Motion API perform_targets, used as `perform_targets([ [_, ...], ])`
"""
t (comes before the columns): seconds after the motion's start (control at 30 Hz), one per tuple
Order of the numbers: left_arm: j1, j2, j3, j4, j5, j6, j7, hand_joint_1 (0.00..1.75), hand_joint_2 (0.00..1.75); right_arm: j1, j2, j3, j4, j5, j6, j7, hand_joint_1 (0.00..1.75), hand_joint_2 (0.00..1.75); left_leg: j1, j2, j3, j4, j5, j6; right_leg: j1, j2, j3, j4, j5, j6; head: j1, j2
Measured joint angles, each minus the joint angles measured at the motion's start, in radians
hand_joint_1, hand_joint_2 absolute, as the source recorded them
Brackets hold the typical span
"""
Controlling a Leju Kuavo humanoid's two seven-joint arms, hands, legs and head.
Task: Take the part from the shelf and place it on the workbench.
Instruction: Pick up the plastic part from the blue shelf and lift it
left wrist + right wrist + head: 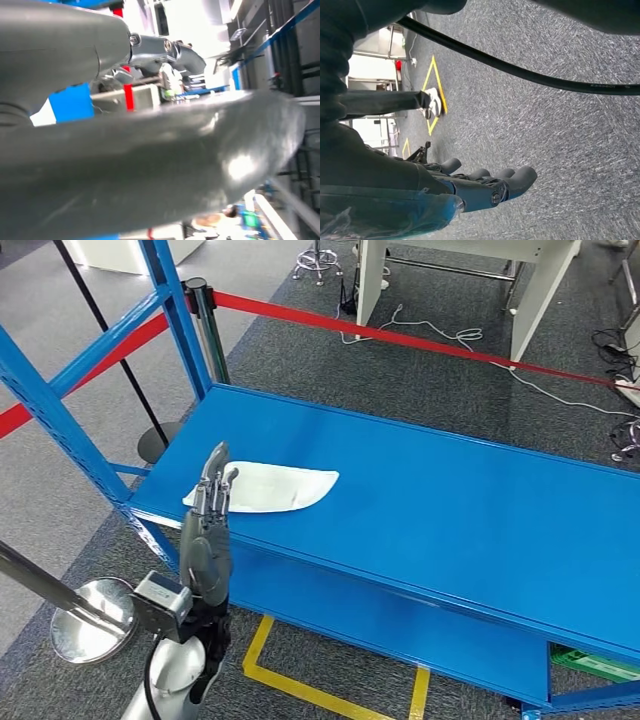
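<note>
While the blue shelf (pixel 453 510) spreads broad and bare across the head view, a flat white part (pixel 275 487) lies near its left end, close to the front edge and well short of the blue upright post (pixel 177 315). It looks thin and light, a curved panel tapering to a point on the right; probably fairly stiff, with a smooth face that could slide on the painted deck. Because it lies flush, a likely hold is at the near long edge, drawing it out over the shelf lip to get fingers beneath. Wide open deck runs to the right, and a red barrier tape (pixel 423 340) crosses the carpet beyond, clear of the reach. Just in front of the part's near-left corner the left hand (pixel 209 535) stands upright, fingers straight and close together, holding nothing; whether it touches the part cannot be told. Seen from its own wrist, the right hand (pixel 486 185) hangs above grey carpet, fingers loosely extended and empty.
</note>
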Motion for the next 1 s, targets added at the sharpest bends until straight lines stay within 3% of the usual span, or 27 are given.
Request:
perform_targets([
  [0.17,-0.034,0.027,0.003,0.022,-0.082,0.016,0.032,0.0,0.0,-0.001,0.001,-0.013,0.0,0.001,0.0,0.0,0.0,1.75,0.0,0.0,0.0,0.0,0.0,0.0,0.0,0.0,0.0,0.0,0.0,0.0,0.0,0.0],
  [0.3,-0.044,0.036,0.008,0.033,-0.093,0.018,0.037,0.0,1.75,-0.001,0.001,-0.019,0.0,0.001,0.0,0.0,0.0,1.75,0.0,0.0,0.0,0.0,0.0,0.0,0.0,0.0,0.0,0.0,0.0,0.0,0.0,0.0],
  [0.43,-0.07,0.059,0.009,0.051,-0.203,0.014,0.11,0.0,1.75,-0.002,0.001,-0.021,0.0,0.002,-0.005,-0.005,0.0,1.75,0.0,0.0,0.0,0.0,0.0,0.0,0.0,-0.001,0.0,0.0,0.0,0.0,0.0,0.0],
  [0.6,-0.196,0.166,-0.002,0.169,-0.404,-0.103,0.272,0.0,1.75,-0.003,0.001,-0.034,0.0,0.006,-0.008,-0.016,0.0,1.75,0.0,0.0,0.0,0.0,0.003,-0.003,0.001,0.0,0.0,0.0,0.002,-0.003,0.0,0.0],
  [0.8,-0.389,0.262,-0.029,0.409,-0.45,-0.294,0.298,0.0,1.75,-0.004,0.001,-0.047,0.0,0.016,-0.007,-0.03,0.0,1.75,0.001,0.0,-0.001,0.0,0.006,-0.005,0.002,0.0,-0.001,0.0,0.005,-0.004,0.0,0.0],
  [1.0,-0.496,0.289,-0.064,0.565,-0.447,-0.331,0.32,0.0,1.75,-0.005,0.0,-0.051,0.0,0.025,-0.01,-0.035,0.0,1.75,0.001,0.0,-0.001,0.0,0.006,-0.005,0.001,0.0,-0.001,0.0,0.006,-0.004,0.0,0.0],
])
